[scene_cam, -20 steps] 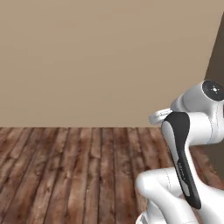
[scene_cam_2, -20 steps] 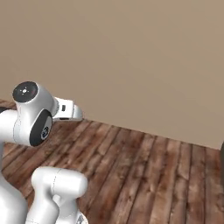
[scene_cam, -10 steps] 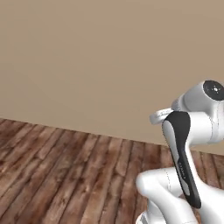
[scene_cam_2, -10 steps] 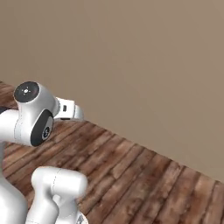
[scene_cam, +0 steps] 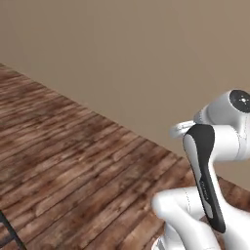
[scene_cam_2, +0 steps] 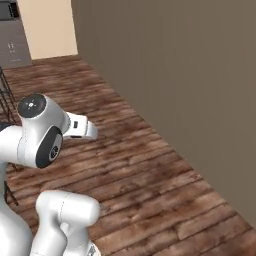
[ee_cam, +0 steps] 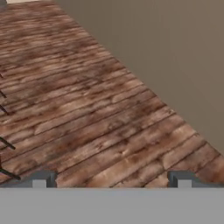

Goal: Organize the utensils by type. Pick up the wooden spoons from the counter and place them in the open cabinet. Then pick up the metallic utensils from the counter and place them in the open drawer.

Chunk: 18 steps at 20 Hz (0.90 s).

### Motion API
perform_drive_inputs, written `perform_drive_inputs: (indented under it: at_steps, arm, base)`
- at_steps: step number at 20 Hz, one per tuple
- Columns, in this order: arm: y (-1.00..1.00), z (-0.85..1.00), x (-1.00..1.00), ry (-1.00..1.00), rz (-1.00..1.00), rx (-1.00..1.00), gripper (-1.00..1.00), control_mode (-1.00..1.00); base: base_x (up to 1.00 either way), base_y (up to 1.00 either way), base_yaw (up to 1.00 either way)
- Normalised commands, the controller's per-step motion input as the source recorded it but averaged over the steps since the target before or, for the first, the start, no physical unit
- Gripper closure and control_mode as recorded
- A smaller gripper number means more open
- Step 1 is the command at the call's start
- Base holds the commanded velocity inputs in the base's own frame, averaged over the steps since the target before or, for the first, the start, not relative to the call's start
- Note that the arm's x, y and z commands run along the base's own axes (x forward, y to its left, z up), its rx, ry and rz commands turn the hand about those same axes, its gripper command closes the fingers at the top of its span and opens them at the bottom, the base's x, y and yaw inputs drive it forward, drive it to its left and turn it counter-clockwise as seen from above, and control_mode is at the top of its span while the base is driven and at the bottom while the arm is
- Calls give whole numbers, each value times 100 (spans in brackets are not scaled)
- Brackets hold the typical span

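From the left base view, a white robot arm (scene_cam: 210, 195) rises at the lower right over a brown wooden plank floor (scene_cam: 73, 161), with a plain tan wall (scene_cam: 146, 58) behind it; a thin dark leg of some furniture (scene_cam: 10, 234) pokes in at the bottom left corner. From the right base view, the same arm (scene_cam_2: 40, 140) stands at the lower left, the wall (scene_cam_2: 190, 75) runs along the right side, and far back at the upper left sit grey cabinet fronts (scene_cam_2: 11, 45) and thin dark frame legs (scene_cam_2: 6, 95), too small to identify. From the hand view, the gripper (ee_cam: 111, 179) points down at bare floor (ee_cam: 87, 100), its 2 dark finger tips (ee_cam: 41, 178) spread wide apart with nothing between them. The wooden spoon, the 2 metal spoons, the tabletop, the open cabinet and the drawer are somewhere outside these pictures, so the task looks not yet begun. The likely risks: the base could brush the wall or snag the dark furniture legs while it drives, and the raised arm could swing into something unseen. Approaching the tabletop at a poor angle could leave the utensils out of reach.
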Motion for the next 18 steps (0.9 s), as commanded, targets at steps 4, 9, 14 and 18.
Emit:
perform_drive_inputs:
  at_steps: [4, 9, 14, 18]
  arm:
    - [0, 0, 0, 0, 0, 0, -100, 100]
    - [0, 0, 0, 0, 0, 0, -100, 100]
    - [0, 0, 0, 0, 0, 0, -100, 100]
    - [0, 0, 0, 0, 0, 0, -100, 100]
  base:
    - [72, 0, 68]
    - [88, 0, 55]
    - [97, 0, 45]
    - [100, 0, 42]
